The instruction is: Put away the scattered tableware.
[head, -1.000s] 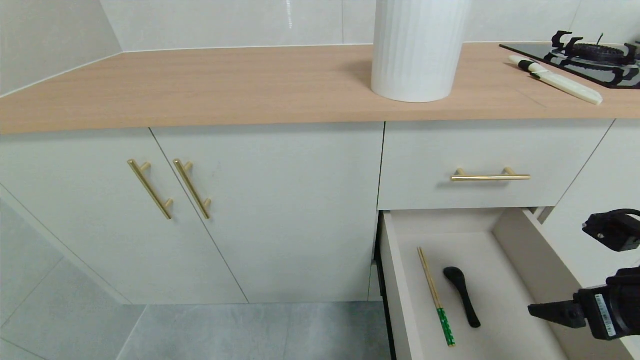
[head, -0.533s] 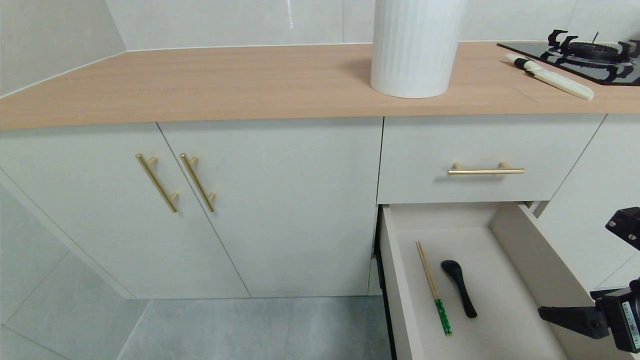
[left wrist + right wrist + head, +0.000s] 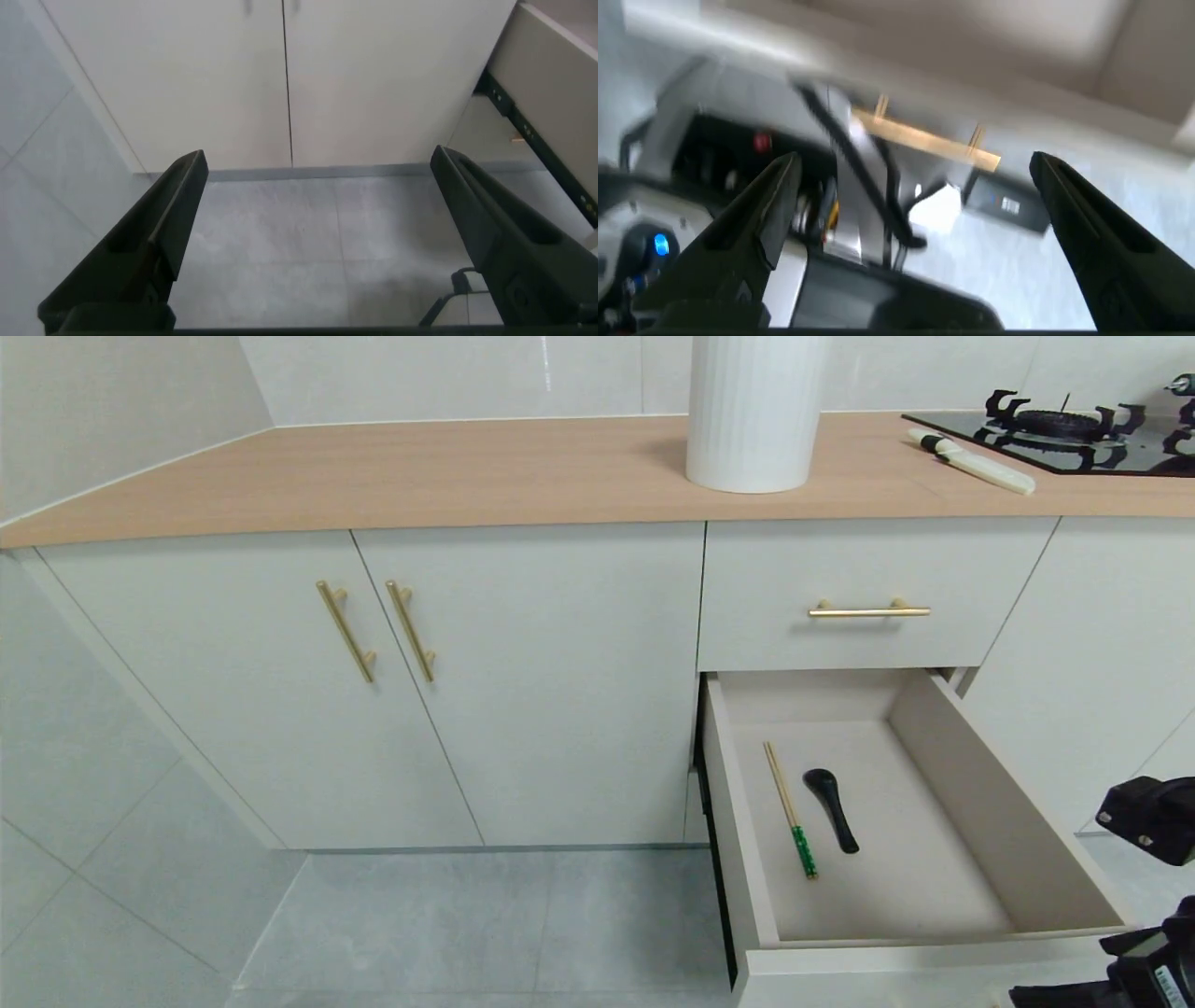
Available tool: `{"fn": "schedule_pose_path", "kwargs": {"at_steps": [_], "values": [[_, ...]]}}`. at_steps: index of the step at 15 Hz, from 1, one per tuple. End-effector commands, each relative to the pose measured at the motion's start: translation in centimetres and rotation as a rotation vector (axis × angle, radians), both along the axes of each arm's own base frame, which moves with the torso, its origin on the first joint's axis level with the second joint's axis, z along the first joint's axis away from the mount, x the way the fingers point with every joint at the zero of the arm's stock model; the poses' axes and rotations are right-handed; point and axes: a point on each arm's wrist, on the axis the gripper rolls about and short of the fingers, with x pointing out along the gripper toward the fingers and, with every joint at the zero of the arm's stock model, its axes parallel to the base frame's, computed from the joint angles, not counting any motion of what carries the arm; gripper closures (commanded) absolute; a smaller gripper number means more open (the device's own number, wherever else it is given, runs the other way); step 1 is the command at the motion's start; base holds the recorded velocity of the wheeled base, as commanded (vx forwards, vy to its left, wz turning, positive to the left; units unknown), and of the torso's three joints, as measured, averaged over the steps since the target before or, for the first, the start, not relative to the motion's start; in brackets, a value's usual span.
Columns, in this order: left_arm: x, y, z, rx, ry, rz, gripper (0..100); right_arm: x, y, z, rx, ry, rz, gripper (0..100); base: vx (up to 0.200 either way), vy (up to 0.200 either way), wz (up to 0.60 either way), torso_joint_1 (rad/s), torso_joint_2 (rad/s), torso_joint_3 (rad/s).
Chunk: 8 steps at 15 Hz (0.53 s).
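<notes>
Two grippers, both spread wide with nothing held. Left gripper (image 3: 318,157) hangs over grey floor tile (image 3: 308,252), facing the base of the cabinet doors (image 3: 280,84). Right gripper (image 3: 913,166) has its jaws far apart; a gold bar handle (image 3: 924,140) shows blurred beyond its fingers. In the head view the right arm sits at about 4 o'clock, just outside the front corner of the open drawer (image 3: 934,952).

The drawer is pulled out at 4 to 5 o'clock in the head view. The tableware lies on its floor. The chopsticks (image 3: 790,798) lie as a pair side by side, green ends toward the drawer front. The black spoon (image 3: 830,795) is just beside them at their 3 o'clock, bowl toward the back, roughly parallel, not touching as far as I can tell.

Directly behind and above is a shut upper drawer (image 3: 868,569) with its own gold handle (image 3: 868,610). The double doors stand at 9 o'clock of it.

On the wood countertop (image 3: 420,476), a white ribbed canister (image 3: 754,411) stands upright at 1 o'clock. A pale knife (image 3: 976,462) lies at 2 o'clock. The black stove (image 3: 1064,429) is just behind the knife.
</notes>
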Motion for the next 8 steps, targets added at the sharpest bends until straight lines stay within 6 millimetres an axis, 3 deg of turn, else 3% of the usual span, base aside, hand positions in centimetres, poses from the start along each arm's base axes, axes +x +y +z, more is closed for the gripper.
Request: {"fn": "schedule_pose_path", "kwargs": {"at_steps": [1, 5, 8], "values": [[0.0, 0.0, 0.0, 0.000, -0.001, 0.000, 0, 1.6, 1.0, -2.2, -0.055, 0.134, 0.017, 0, 0.000, 0.000, 0.00, 0.000, 0.00, 0.000], [0.0, 0.0, 0.0, 0.000, -0.001, 0.002, 0, 3.6, 2.3, -4.8, -0.096, 0.250, 0.009, 0, 0.000, 0.000, 0.00, 0.000, 0.00, 0.000], [0.0, 0.0, 0.0, 0.000, -0.001, 0.002, 0, 4.7, 2.8, -5.8, -0.064, 0.221, -0.061, 0, 0.000, 0.000, 0.00, 0.000, 0.00, 0.000]]}}
